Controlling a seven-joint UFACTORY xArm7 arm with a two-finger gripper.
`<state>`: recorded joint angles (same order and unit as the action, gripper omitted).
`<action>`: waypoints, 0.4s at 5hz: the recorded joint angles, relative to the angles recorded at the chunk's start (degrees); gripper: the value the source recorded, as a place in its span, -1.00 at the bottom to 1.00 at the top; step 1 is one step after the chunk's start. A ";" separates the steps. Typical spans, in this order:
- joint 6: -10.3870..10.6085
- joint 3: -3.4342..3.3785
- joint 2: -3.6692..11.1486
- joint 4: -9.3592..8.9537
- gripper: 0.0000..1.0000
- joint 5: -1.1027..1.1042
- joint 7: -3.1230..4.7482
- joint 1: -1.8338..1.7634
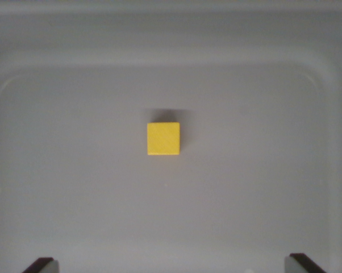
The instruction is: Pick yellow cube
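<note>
Yellow cube (163,139) flat mid-floor of grey tray (57,187), free on all sides. Gripper (172,265) spread wide, dark fingertips (41,265) at near edge, well apart from cube.

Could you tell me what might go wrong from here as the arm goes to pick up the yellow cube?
1. The yellow cube sits above the end effector fingertips in the wrist view, not between them, so a straight descent could miss it.
2. The cube rests loose on the smooth grey tray; an off-centre touch might push it away.
3. The fingers are spread wide, so uneven closing may twist the cube.
</note>
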<state>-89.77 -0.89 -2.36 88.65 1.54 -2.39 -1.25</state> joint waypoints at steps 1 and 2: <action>0.00 0.00 0.00 0.00 -1.00 0.00 0.00 0.00; 0.88 0.01 0.61 -0.39 -1.00 -0.10 0.10 0.02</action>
<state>-88.89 -0.88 -1.75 88.25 1.44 -2.29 -1.23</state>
